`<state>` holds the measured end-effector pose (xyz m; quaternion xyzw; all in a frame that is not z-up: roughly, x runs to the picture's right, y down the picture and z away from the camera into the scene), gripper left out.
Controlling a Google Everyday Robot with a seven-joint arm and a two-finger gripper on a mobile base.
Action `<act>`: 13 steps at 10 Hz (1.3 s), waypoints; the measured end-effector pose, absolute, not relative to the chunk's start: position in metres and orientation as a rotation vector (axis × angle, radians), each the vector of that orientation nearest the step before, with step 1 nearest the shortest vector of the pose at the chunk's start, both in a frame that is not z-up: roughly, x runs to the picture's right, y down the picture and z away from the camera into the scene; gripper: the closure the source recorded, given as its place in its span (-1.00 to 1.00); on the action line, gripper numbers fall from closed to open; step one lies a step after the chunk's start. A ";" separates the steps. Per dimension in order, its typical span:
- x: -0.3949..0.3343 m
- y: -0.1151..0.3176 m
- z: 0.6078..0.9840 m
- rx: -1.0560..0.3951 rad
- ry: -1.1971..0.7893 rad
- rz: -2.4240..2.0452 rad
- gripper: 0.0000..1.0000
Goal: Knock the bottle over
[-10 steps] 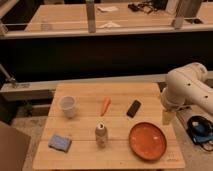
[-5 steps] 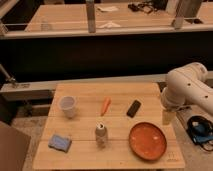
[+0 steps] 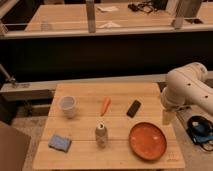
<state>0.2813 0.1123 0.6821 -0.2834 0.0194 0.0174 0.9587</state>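
The small greyish-tan bottle (image 3: 101, 135) with a pale top stands upright near the front middle of the wooden table (image 3: 90, 92). The white arm (image 3: 187, 90) hangs at the table's right edge. Its gripper (image 3: 167, 117) points down over the right edge, beside the orange plate (image 3: 148, 141) and far to the right of the bottle. It holds nothing that I can see.
A white paper cup (image 3: 68, 106) stands at the left. An orange carrot (image 3: 105, 105) and a black block (image 3: 133, 108) lie at mid table. A blue sponge (image 3: 60, 143) lies front left. A coiled black cable and a blue object lie on the floor at right.
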 end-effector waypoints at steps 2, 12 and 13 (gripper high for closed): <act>0.263 0.120 0.676 -0.584 0.025 0.005 -0.44; 0.215 0.149 0.666 -0.597 -0.020 -0.121 -0.30; 0.207 0.153 0.665 -0.594 -0.026 -0.144 -0.24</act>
